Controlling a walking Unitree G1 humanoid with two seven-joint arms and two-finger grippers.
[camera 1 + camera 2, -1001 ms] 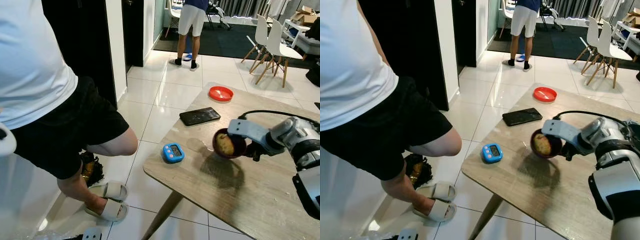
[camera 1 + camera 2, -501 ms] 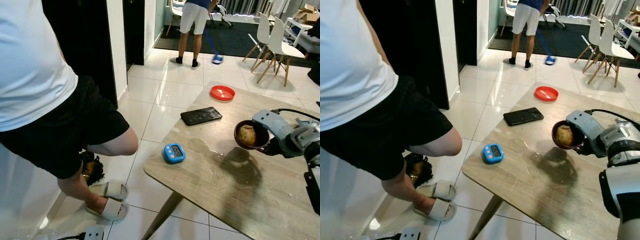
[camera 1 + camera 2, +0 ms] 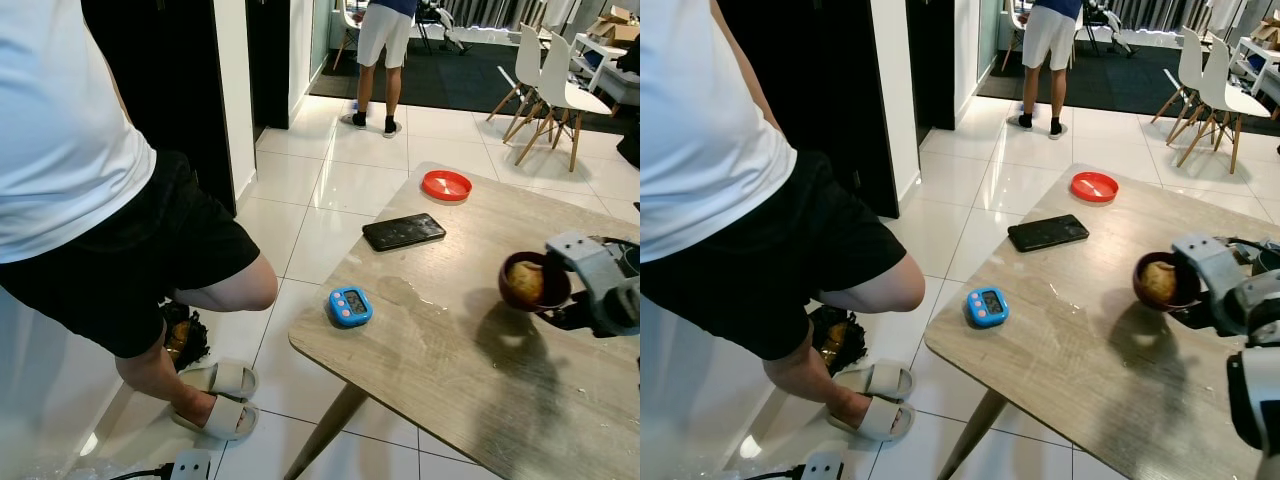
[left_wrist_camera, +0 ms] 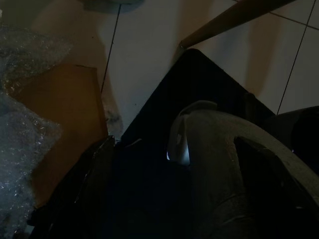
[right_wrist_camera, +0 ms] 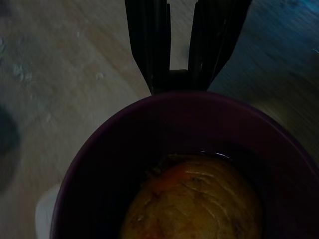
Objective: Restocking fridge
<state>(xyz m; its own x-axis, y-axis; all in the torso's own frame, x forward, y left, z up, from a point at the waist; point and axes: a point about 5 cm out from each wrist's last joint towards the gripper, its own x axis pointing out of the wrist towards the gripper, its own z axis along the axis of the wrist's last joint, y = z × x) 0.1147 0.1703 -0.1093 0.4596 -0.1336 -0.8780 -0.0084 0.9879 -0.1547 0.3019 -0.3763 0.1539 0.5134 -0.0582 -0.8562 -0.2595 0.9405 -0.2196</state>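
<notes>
Pale wood-grain table (image 3: 470, 370) on white tiled floor, set with a blue digital timer (image 3: 349, 306), a black phone (image 3: 403, 231) and a flat red lid (image 3: 445, 184), beside a person in a white shirt and black shorts (image 3: 90, 200). Above that table's right side, right gripper (image 5: 182, 74) with jaws narrowed onto the rim of a dark purple bowl (image 3: 533, 284), bowl tilted, brownish food (image 3: 523, 281) inside, probably lifted clear for carrying to the fridge. Left arm idle; cannot tell its jaws.
</notes>
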